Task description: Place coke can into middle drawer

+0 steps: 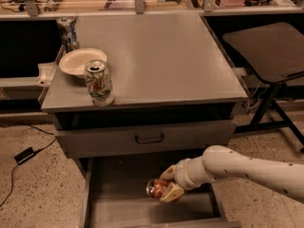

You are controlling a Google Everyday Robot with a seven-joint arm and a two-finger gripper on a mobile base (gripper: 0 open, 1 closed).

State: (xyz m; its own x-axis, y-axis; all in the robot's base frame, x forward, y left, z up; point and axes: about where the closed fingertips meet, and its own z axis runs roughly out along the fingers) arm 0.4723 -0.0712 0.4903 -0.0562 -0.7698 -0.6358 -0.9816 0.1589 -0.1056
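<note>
Coke can [155, 189], red with silver end, tilted sideways; gripper [170, 183] fingers [172, 193] pinch it over middle drawer [118, 201].

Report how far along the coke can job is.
Done: the middle drawer stands open. In hand: the gripper holds the coke can on its side, down inside the drawer. Left: release the can there and withdraw.

No legible text or labels
</note>
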